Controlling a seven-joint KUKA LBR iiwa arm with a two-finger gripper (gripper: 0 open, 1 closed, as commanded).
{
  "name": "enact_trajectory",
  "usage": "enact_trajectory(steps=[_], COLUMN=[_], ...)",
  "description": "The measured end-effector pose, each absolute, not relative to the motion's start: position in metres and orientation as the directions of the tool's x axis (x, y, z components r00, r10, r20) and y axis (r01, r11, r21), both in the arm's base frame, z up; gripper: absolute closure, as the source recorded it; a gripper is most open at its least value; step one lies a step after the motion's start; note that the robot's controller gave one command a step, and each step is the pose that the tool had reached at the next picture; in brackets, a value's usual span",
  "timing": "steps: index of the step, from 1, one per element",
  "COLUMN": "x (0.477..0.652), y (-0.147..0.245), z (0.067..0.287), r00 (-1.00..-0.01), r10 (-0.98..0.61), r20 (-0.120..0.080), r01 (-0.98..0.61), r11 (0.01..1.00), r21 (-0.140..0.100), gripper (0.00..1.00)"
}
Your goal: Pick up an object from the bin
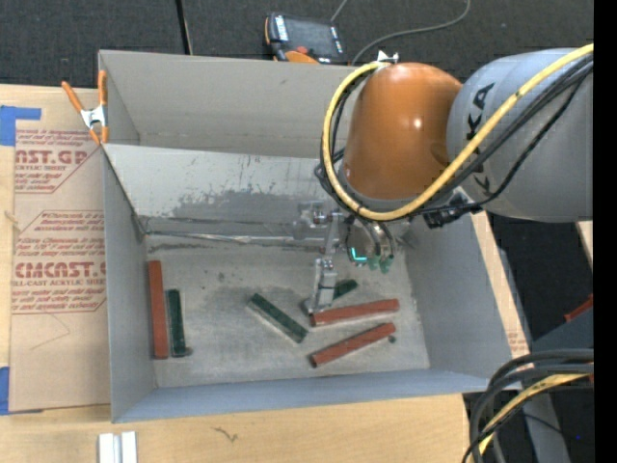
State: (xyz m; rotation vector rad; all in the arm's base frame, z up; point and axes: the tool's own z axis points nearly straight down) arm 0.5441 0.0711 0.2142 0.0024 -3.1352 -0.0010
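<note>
My gripper [325,285] hangs low in the middle of the bin, under the arm's orange cover. It is just above the left end of a red-brown stick [355,313] that lies across the floor. A small dark green piece [345,285] lies right beside it on the right. A dark green stick [278,316] lies slanted a little to its left. A second red-brown stick [352,344] lies nearer the front wall.
At the bin's left side a red-brown stick [155,309] and a dark green stick [174,322] lie side by side, parallel to the left wall. The arm and its orange cover hang over the back right part of the bin.
</note>
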Motion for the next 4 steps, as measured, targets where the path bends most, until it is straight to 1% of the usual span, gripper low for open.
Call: enact_trajectory(steps=[1, 2, 3, 4], x=[0.509, 0.533, 0.534, 0.550], y=[0.110, 0.070, 0.071, 0.050], z=[0.124, 0.068, 0.070, 0.223], r00=[-0.932, -0.857, -0.858, -0.851], r10=[0.363, 0.514, 0.514, 0.526], r20=[0.004, 0.002, 0.000, -0.008], r01=[0.363, 0.514, 0.514, 0.526], r11=[0.932, 0.857, 0.858, 0.851], r21=[-0.003, -0.002, 0.001, 0.006], gripper=[0.00, 0.00, 1.00, 1.00])
